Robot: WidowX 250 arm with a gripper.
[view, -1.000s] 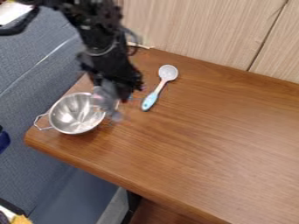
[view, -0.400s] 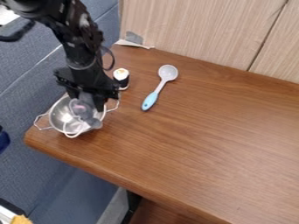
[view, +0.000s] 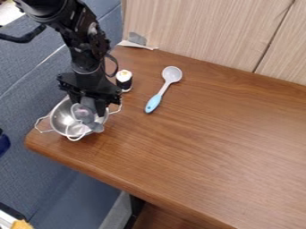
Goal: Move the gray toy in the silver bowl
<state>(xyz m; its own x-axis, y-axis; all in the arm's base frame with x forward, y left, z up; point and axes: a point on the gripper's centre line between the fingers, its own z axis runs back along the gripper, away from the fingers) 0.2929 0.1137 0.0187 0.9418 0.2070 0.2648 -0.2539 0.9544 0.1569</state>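
In the camera view, the gripper (view: 88, 106) has moved from the bowl's right side to over its middle since the first earlier frame, carrying the gray toy (view: 84, 113) with it. The gripper points down, its fingers parted by the toy's width and closed on the toy's upper part. The toy is at the silver bowl (view: 58, 118), its lower end overlapping the near rim; whether it touches the bottom I cannot tell. The bowl sits upright near the left corner of the wooden table (view: 203, 134), a wire handle on each side. A small white-topped jar (view: 124, 80) stands just behind it. To the right lies a spoon (view: 160, 93) with a blue handle.
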